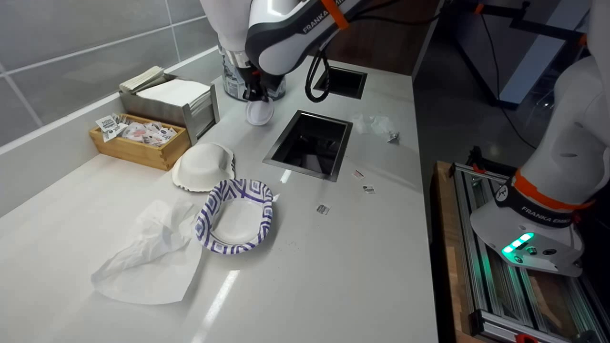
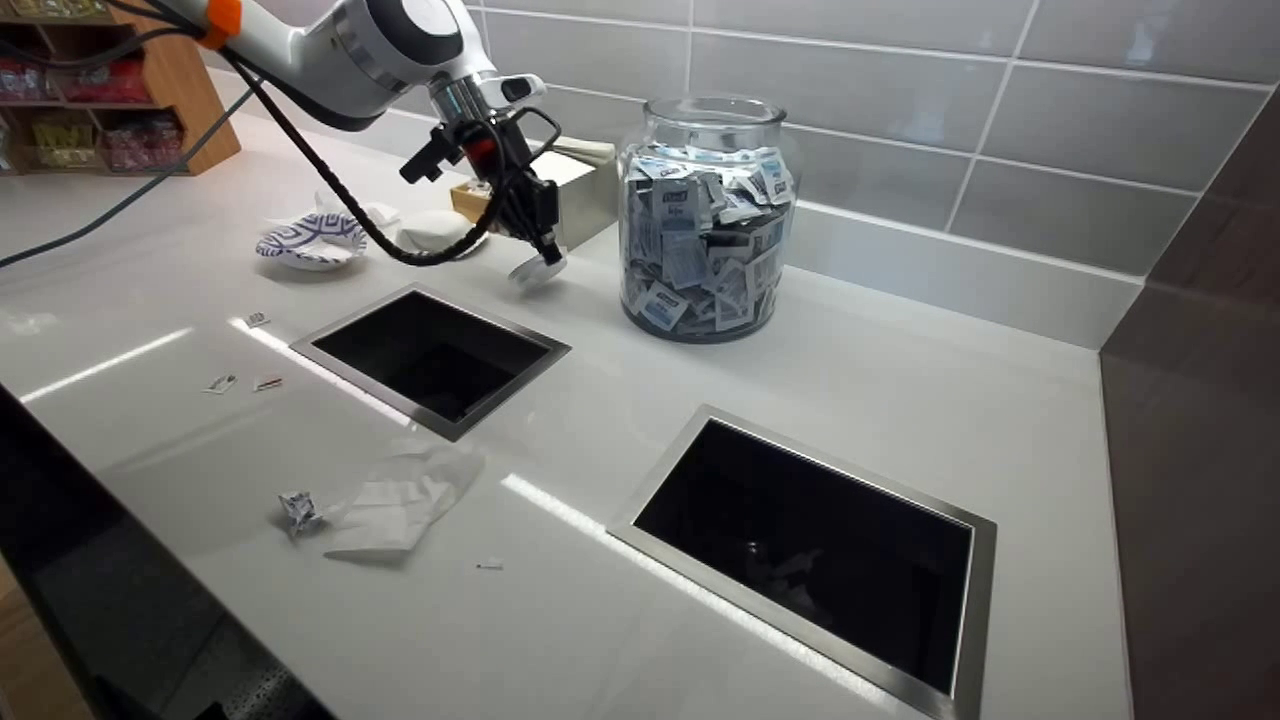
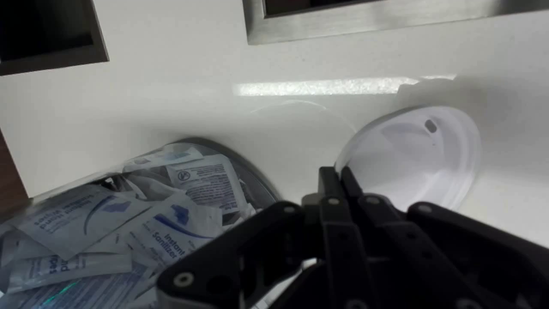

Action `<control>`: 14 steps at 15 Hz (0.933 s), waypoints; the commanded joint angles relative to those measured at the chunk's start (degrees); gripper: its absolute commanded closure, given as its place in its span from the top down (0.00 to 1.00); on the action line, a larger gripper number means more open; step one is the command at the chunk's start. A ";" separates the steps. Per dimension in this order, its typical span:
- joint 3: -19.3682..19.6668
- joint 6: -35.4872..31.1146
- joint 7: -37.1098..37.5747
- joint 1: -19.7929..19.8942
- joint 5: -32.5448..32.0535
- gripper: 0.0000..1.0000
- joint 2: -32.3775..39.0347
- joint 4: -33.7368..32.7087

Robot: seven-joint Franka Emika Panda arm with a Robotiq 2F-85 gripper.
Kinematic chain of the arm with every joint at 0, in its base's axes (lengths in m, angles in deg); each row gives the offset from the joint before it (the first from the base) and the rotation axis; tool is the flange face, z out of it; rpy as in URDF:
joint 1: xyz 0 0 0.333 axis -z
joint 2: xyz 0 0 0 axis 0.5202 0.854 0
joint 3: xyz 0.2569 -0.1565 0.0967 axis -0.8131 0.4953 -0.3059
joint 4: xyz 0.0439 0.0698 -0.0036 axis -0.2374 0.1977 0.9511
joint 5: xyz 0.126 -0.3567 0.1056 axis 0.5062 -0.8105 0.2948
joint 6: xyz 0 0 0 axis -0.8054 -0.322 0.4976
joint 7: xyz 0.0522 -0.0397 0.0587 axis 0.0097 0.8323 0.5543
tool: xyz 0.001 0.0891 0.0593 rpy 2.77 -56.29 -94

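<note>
Holding seems the step in hand: a white lid [image 3: 422, 161] is pinched at its rim by the gripper [image 3: 337, 172], tilted near the glass jar [image 2: 708, 225]. For the next move, steady pressure is needed.

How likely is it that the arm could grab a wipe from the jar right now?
Probably not: the claw is pinching the lid, which seems to leave it no free grip, though the jar stands close by and looks uncovered.

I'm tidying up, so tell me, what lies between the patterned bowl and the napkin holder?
An upturned bowl; it shows in both exterior views.
</note>
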 commanded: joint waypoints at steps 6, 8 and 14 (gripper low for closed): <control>0.47 0.97 4.54 -1.95 -7.28 0.01 6.62 -1.86; 0.64 1.17 4.52 -2.06 -8.22 0.01 7.66 -2.61; -0.93 -1.62 3.17 0.17 -6.53 0.01 9.28 -3.58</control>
